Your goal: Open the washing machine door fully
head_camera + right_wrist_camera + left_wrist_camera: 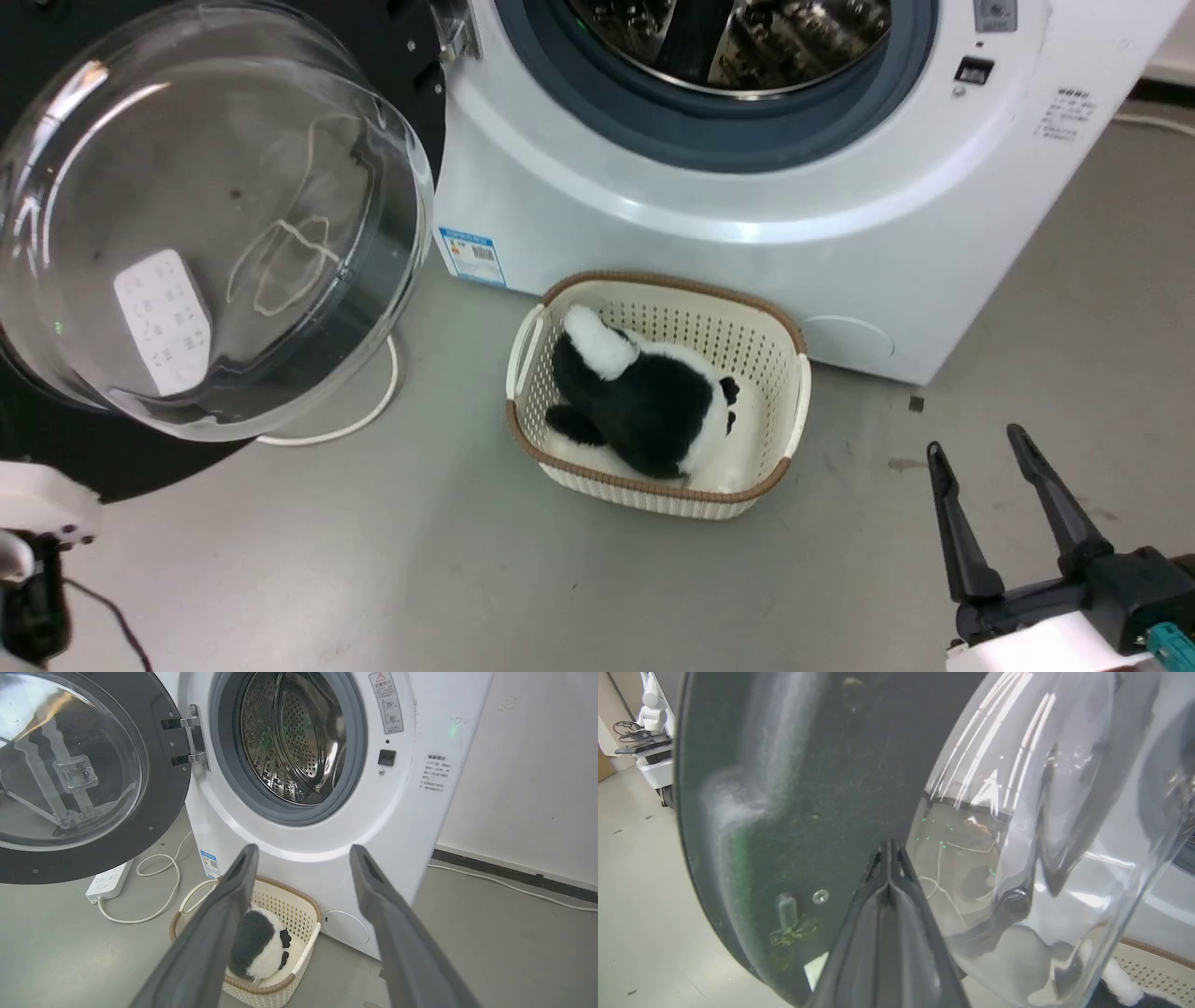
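The washing machine door point(215, 233) runs off the head view's left and top edges, and the drum mouth point(738, 56) is cut by the top edge. The label print point(1074, 112) is too small to read. Whether the left pincer point(888, 845) touches the door cannot be told.

Door point(205, 224): glossy black ring, clear glass centre
Washing machine point(653, 210): white
Seal point(289, 814): grey
Drum point(289, 737): silvery steel, dotted with small holes
Basket point(644, 492): cream walls patterned with tiny holes, brown rim
Soft toy point(644, 406): black and white patches
Floor point(373, 569): plain grey
Power strip point(110, 882): white
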You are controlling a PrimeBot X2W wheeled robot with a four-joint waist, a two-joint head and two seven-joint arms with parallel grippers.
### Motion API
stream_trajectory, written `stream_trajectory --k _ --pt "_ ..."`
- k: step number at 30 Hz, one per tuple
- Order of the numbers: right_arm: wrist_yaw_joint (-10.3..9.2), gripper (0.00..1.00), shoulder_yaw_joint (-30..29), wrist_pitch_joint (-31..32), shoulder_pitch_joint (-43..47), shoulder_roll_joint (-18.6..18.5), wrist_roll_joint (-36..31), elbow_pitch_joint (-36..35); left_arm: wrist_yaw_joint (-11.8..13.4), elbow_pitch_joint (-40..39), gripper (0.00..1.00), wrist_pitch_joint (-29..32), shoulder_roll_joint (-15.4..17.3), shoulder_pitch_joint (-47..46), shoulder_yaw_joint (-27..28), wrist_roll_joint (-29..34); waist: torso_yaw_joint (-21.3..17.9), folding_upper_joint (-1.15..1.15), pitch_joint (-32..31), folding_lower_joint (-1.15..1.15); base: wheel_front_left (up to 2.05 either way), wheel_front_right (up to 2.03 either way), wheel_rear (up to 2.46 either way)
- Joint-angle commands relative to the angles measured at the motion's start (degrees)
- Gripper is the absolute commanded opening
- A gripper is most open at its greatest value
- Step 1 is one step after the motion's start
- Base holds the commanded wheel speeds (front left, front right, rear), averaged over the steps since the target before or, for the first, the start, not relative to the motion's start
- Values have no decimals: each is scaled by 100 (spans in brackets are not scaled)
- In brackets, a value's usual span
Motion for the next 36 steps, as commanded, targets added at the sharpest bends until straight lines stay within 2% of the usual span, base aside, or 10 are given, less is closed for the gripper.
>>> stream_trajectory --k 1,5,14,15,21,24,25,26,32,36 --pt "5 100 -49 -25 -38 -9 -50 -25 -13 -127 0 -105 -77 2 -70 122 -17 0 -115 -1 0 0 0" --pt "5 100 -199 -25 -9 6 -114 -49 19 -699 0 -192 -275 225 -181 379 -80 0 -396 -1 0 0 0" --pt "5 100 -342 -25 174 26 -160 -29 40 -2311 0 -211 -1054 1328 -810 811 -536 0 -1044 -1 0 0 0" --pt "5 100 -342 -25 174 26 -160 -29 40 -2311 0 -211 -1054 1328 -810 811 -536 0 -1044 -1 0 0 0" --pt "5 100 -302 -25 318 27 -195 6 173 -2768 0 -212 -1572 1906 -1237 1077 -900 0 -1177 -1 0 0 0" --pt "5 100 -295 -25 354 27 -197 6 190 -2772 0 -212 -1686 2009 -1347 1179 -977 0 -1168 -1 0 0 0" --pt "5 100 -301 -25 377 27 -190 16 213 -2756 16 -212 -1734 2051 -1405 1259 -1007 0 -1173 -1 0 0 0" --pt "5 100 -308 -25 404 27 -179 28 234 -2721 100 -212 -1783 2092 -1481 1343 -1032 0 -1179 -1 0 0 0" --pt "5 100 -320 -25 478 28 -85 117 196 -2469 100 -212 -1952 2290 -1910 1675 -1170 0 -1201 -1 0 0 0" --pt "5 100 -315 -25 481 28 -47 221 193 -2440 100 -212 -2022 2355 -1927 1785 -1208 0 -1209 -1 0 0 0"
